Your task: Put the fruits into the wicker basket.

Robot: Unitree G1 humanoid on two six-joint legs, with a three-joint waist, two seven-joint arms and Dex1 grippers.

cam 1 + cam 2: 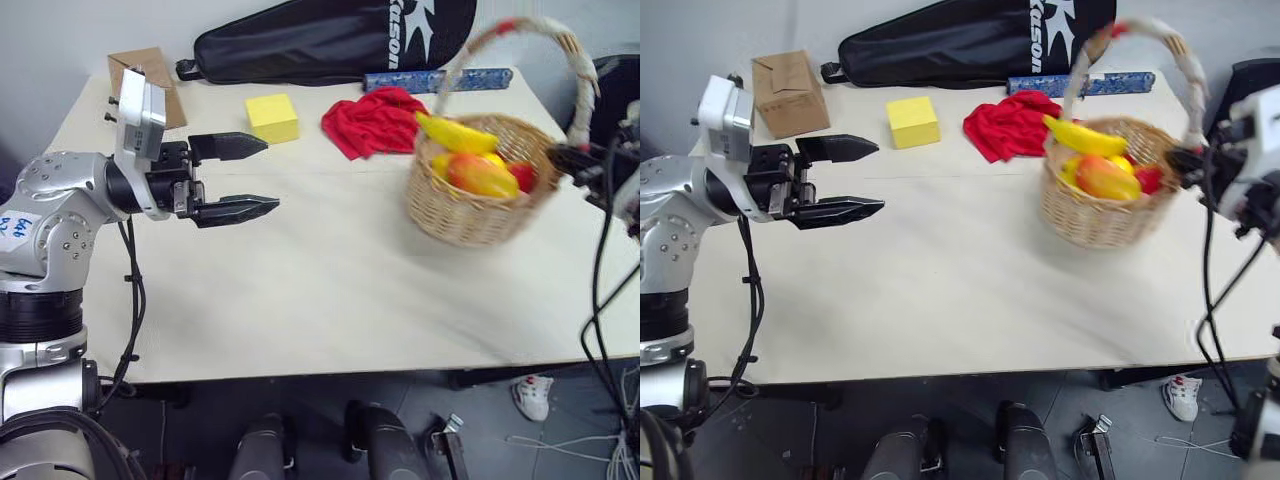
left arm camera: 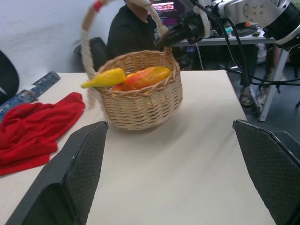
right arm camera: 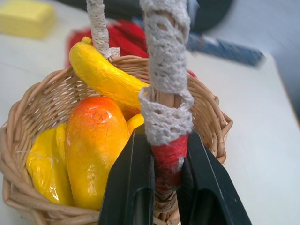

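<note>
"Kason" on black racket bag

A lab or office workroom: a plain pale counter against a bare wall, loose cables on the floor, and desks with a lit monitor beyond.

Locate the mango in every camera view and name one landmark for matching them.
Left eye: mango in the wicker basket, right of centre.
Right eye: in the basket, right of centre.
Left wrist: atop the basket, beside the banana.
Right wrist: large, left of the right gripper.
Landmark: red cloth.
</note>
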